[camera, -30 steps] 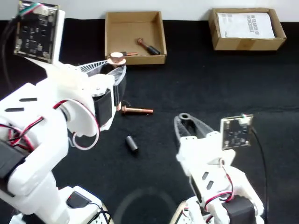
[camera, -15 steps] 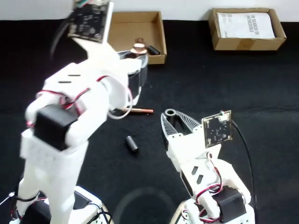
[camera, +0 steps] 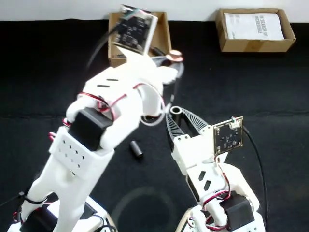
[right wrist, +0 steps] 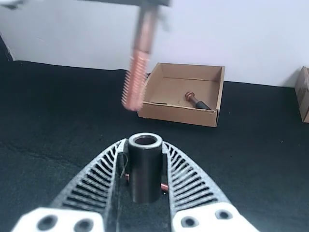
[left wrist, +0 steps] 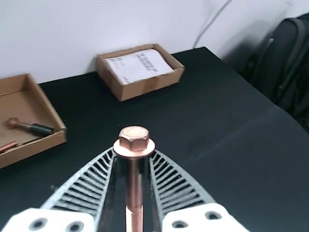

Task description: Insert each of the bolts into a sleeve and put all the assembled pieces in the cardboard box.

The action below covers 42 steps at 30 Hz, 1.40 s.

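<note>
We see bright, even light in every view; the white wall [left wrist: 96,29] glows while the black table [camera: 43,77] stays dark; the bolt [left wrist: 133,140] shines on its copper head; the dark sleeve [right wrist: 145,169] has a pale gleam on its rim; the paper [camera: 253,25] looks almost pure white; shadows are soft, with a little shade along the inside walls of the cardboard box [right wrist: 183,89]; a faint pale ring lies on the table's near part in the high view.

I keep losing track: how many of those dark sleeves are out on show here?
3 sleeves: one upright in the right gripper, one lying on the table, one on a bolt in the cardboard box. More may be hidden there.
</note>
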Each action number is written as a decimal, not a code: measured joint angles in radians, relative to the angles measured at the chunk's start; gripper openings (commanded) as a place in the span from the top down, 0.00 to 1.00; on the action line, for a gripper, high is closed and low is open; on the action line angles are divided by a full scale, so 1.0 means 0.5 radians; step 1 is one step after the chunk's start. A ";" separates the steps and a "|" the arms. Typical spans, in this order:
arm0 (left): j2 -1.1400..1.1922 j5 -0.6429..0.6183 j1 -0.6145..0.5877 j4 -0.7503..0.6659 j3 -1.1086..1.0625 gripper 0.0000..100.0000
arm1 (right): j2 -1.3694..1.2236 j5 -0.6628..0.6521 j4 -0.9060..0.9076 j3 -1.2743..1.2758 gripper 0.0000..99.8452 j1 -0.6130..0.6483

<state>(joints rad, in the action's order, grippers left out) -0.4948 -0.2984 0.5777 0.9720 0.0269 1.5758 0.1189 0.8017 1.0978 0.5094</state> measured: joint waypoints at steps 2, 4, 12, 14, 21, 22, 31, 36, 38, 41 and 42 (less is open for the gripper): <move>0.000 0.000 0.034 -0.037 -0.034 0.99 | 0.000 0.000 0.000 0.000 0.99 0.000; 0.000 0.000 0.043 -0.086 -0.089 0.99 | 0.000 0.000 0.000 0.000 0.99 0.000; 0.000 0.000 0.052 -0.153 -0.252 0.99 | -0.003 0.000 0.000 0.003 0.99 0.003; 0.000 -0.043 0.064 -0.153 -0.301 0.99 | -0.003 0.000 0.000 0.003 0.99 0.003; 0.003 -0.252 0.071 -0.150 -0.381 0.99 | 0.000 0.000 0.000 0.000 0.99 0.003; 0.003 -0.252 0.071 -0.150 -0.381 0.99 | 0.000 0.000 0.000 0.000 0.99 0.003; 0.006 -0.252 0.068 -0.107 -0.322 0.99 | 0.012 -0.006 -0.028 0.061 0.99 -0.003; 0.000 -0.252 -0.034 -0.110 -0.104 0.99 | -0.006 -0.006 -0.018 0.144 0.99 -0.003; 0.000 -0.252 -0.098 -0.107 -0.018 0.99 | 0.003 -0.006 -0.018 0.147 0.99 0.006; 0.003 -0.255 -0.144 -0.104 0.052 0.99 | -0.003 -0.006 -0.018 0.157 0.99 -0.003; 0.003 -0.255 -0.144 -0.098 0.071 0.99 | -0.003 -0.006 -0.018 0.153 0.99 0.003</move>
<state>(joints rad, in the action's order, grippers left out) -0.4933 -0.4258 0.5056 0.9229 0.0621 1.5742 0.1158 0.7925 1.1745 0.5109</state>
